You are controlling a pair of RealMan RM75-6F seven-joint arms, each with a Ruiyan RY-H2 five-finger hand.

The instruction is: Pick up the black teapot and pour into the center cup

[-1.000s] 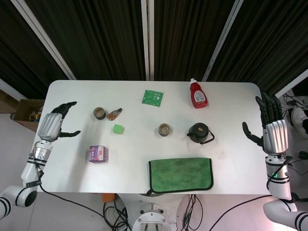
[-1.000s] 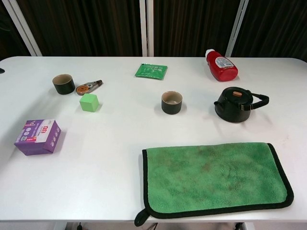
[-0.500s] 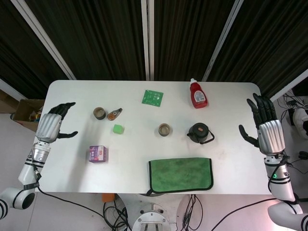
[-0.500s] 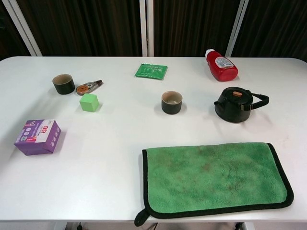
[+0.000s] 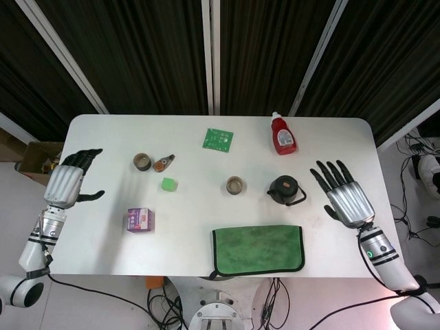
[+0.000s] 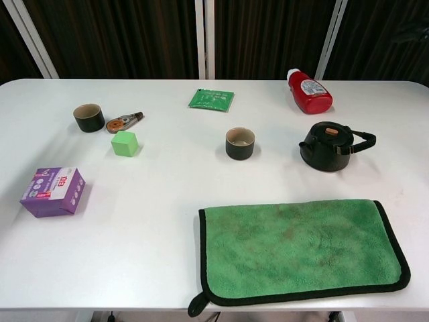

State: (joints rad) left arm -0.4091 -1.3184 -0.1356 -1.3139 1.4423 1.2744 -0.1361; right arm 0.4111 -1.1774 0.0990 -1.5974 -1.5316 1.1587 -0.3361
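Black round teapot with side loop handle sits upright on the white table, right of centre, untouched. Dark centre cup stands just to its left, apart from it. Right hand is over the table's right edge, near the teapot's handle side, fingers spread wide, holding nothing. Left hand at the far left edge, fingers apart, empty. Green cloth lies flat in front of the teapot; red bottle lies behind it.

Your left hand and right hand have silver ribbed backs, black fingers, white forearms; green light on the right wrist.
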